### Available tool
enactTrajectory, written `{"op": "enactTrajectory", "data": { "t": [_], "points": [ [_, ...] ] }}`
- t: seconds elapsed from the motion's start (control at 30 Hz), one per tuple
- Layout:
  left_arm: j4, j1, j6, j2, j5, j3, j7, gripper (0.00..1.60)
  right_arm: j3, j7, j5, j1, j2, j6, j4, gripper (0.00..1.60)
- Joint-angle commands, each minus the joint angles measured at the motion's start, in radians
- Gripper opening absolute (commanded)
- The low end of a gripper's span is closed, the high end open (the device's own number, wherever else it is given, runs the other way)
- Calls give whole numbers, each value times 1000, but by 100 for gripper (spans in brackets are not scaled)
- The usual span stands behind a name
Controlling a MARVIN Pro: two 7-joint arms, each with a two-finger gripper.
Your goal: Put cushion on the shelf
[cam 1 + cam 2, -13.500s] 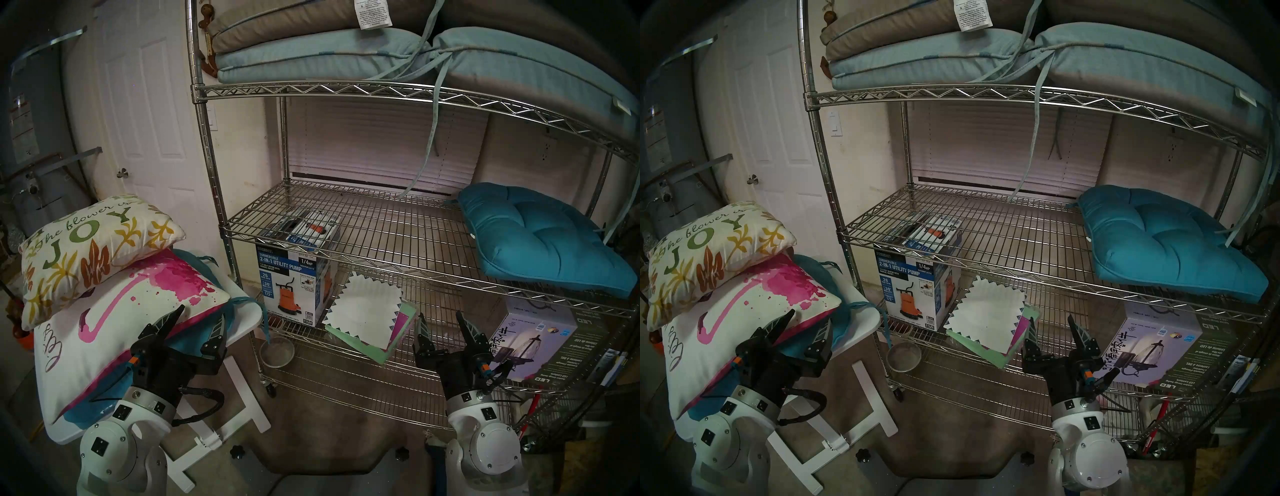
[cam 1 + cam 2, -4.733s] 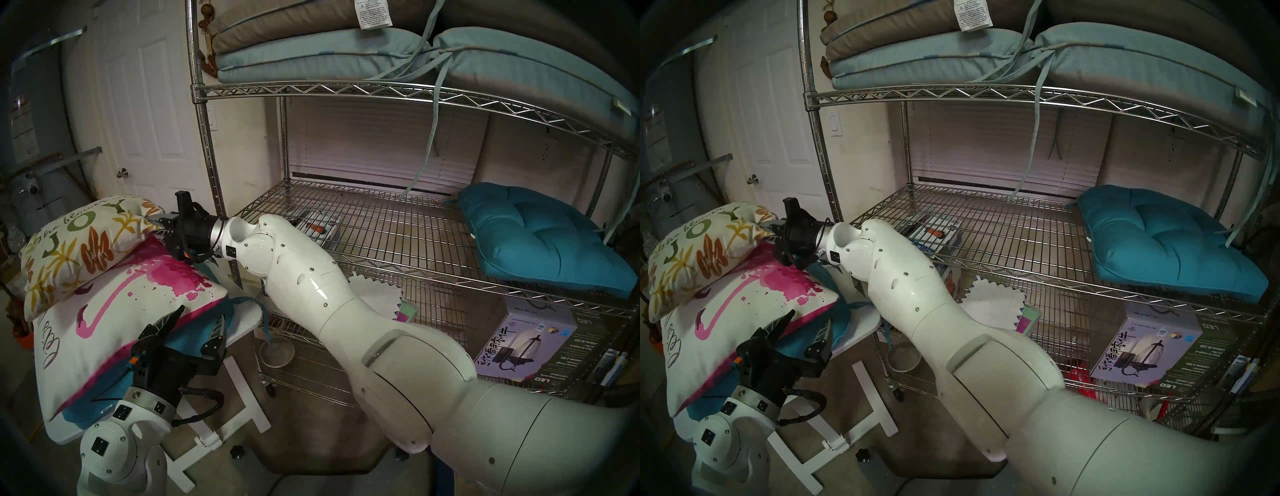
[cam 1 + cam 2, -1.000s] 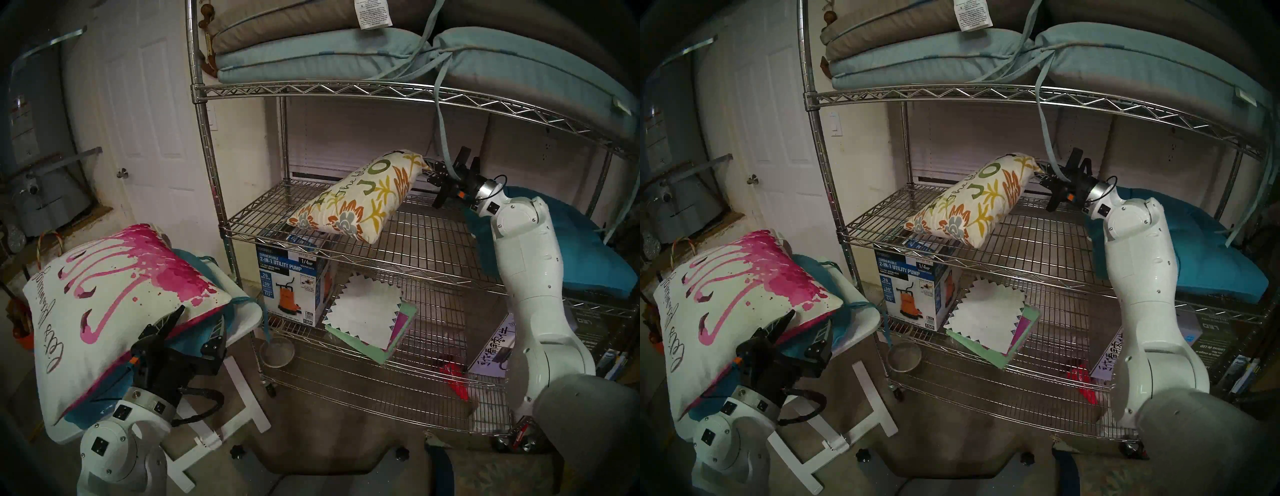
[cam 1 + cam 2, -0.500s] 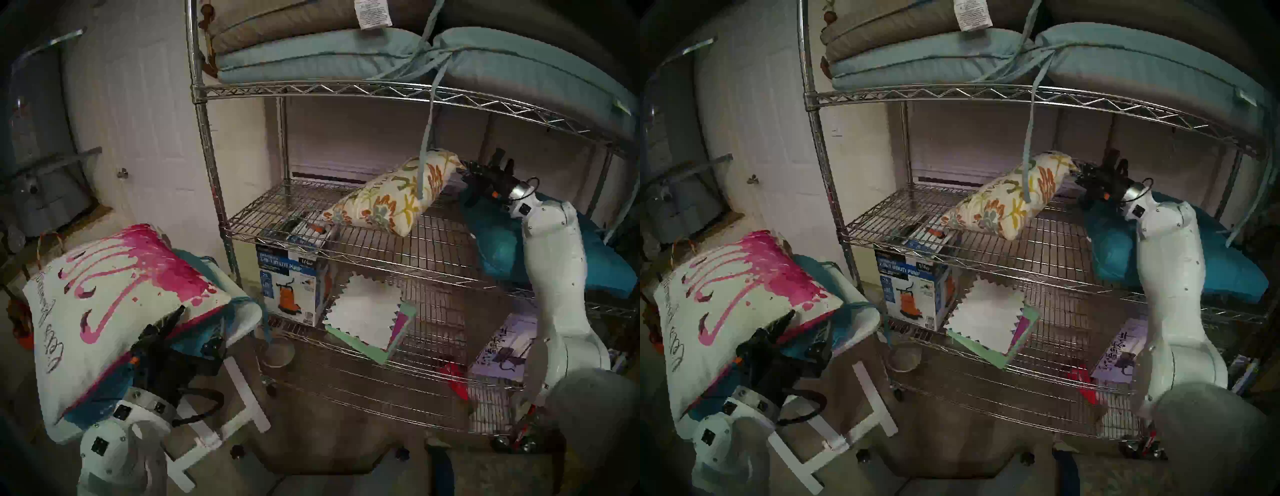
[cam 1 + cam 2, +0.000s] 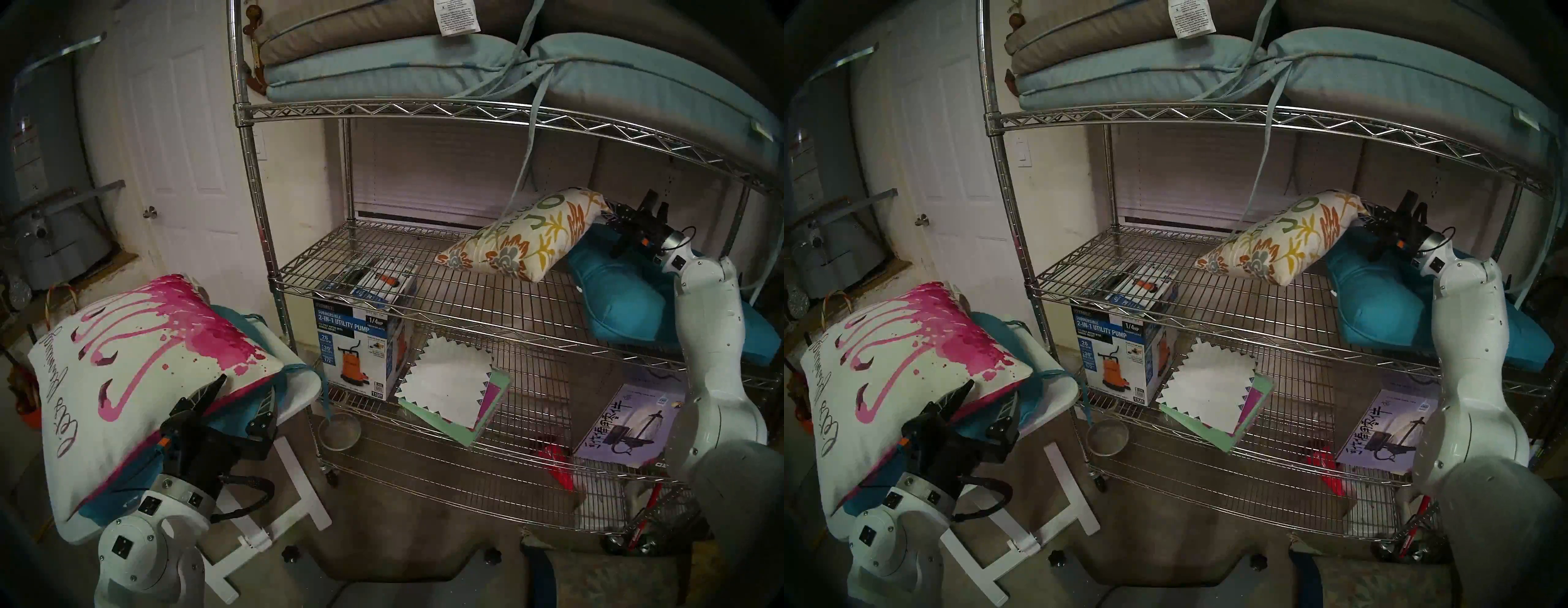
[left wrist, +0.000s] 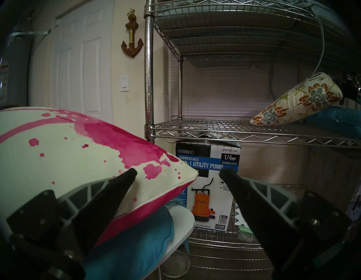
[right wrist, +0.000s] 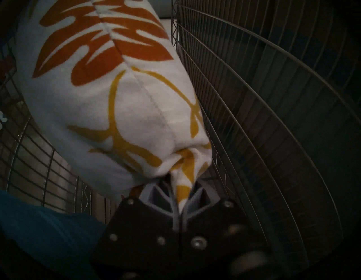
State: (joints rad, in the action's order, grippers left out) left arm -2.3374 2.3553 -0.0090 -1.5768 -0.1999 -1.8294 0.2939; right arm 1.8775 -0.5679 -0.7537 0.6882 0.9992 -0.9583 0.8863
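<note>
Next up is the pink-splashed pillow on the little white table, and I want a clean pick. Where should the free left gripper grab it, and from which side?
Probably the pink pillow's pointed corner toward the shelf. It overhangs the blue cushion, right between the left gripper's open fingers. Come straight forward.

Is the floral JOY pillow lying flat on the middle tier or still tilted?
Tilted. The floral JOY pillow has its low end on the shelf, its high corner pinched in the right hand above the teal cushion.
</note>
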Motion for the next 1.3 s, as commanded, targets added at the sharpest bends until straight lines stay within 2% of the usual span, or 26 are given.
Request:
{"op": "enactTrajectory", "data": {
  "t": [0.0, 1.27],
  "points": [
    [-19, -1, -3, -1, 0, 1, -1, 160, 29, 32, -9, -77, -65, -2, -31, 0],
    [-18, -2, -4, -1, 0, 1, 0, 160, 107, 107, -129, -191, -295, -2, -324, 0]
  ]
}}
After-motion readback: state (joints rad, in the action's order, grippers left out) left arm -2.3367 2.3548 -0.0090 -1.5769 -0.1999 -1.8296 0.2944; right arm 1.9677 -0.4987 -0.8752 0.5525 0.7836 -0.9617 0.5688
